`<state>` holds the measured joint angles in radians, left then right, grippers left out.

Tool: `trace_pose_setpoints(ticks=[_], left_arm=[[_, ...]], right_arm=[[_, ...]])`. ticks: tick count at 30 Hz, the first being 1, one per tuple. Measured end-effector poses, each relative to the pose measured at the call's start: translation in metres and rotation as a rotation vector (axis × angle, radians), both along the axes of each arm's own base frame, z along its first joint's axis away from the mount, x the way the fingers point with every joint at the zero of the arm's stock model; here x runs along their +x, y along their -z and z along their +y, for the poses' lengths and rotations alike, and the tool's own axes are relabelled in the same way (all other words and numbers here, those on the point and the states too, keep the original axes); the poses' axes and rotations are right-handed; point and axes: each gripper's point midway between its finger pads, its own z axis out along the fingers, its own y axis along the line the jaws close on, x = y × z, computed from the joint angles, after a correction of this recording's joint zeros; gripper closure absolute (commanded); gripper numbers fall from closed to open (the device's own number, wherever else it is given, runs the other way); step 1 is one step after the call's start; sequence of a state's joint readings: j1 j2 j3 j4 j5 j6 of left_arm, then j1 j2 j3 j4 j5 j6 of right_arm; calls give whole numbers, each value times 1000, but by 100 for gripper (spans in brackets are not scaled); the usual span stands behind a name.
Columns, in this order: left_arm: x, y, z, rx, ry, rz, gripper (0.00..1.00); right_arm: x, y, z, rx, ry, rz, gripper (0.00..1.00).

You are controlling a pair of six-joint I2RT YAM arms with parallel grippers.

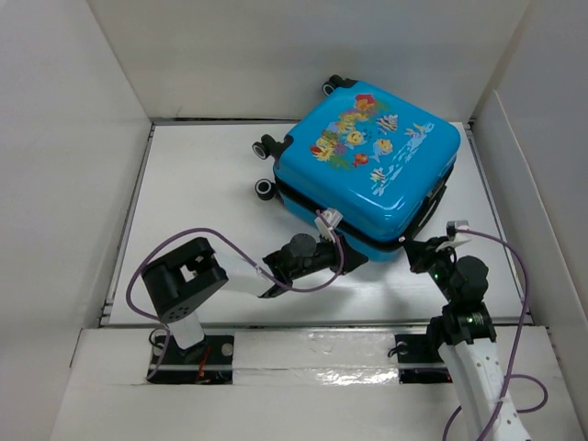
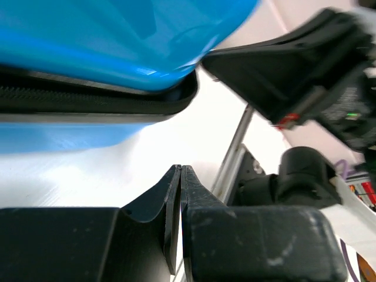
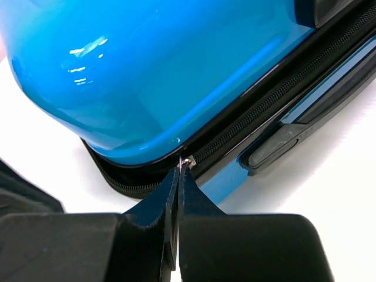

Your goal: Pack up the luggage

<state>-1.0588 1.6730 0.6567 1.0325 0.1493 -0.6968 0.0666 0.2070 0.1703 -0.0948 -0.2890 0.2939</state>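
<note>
Nearest the camera, both arms rise from their bases at the table's [image 1: 202, 202] front edge, with purple cables [image 1: 156, 262] looping beside them. The left pincer [image 2: 180, 169] is clenched. Its two black fingers press flat together with nothing between them, low over the white table. The suitcase [image 1: 367, 165] lies just ahead of and above its tips, apart from them. The near blue corner overhangs, and the black zipper band [image 2: 88, 100] runs between the two shells. Off to this pincer's right is the black wrist of the right arm [image 2: 305, 76].

The right pincer [image 3: 180, 168] is clenched too, fingers tight against each other. Its tips meet a small silver zipper pull [image 3: 187, 160] at the suitcase's near right corner. Whether the pull is nipped between them or only touched, I cannot tell. To the right of the tips the zipper's teeth run closed along the side, past a dark grey bar [image 3: 276, 147] set in the lower shell. To the left of the tips the two halves stand a little apart around the corner.

Beyond both pincers the suitcase lies flat on the table. Its lid with the fish print faces up and its black wheels [image 1: 265, 188] point left and toward the far wall [image 1: 276, 46].
</note>
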Motion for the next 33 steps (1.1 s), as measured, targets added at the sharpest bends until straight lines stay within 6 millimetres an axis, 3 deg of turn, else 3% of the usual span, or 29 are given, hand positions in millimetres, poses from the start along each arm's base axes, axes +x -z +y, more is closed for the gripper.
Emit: trace_pose_setpoints(ticks=[7, 18, 25, 33], left_arm=[[10, 25, -16, 39, -4, 37, 99], [28, 16, -36, 11, -66, 33, 98], [29, 15, -50, 8, -59, 37, 97], [42, 14, -75, 9, -54, 20, 97]], right_arm=[[-8, 0, -2, 7, 12, 9, 100], [-28, -7, -10, 21, 58, 50, 100], [-39, -2, 0, -1, -17, 83, 100], [-25, 13, 9, 62, -52, 42, 100]])
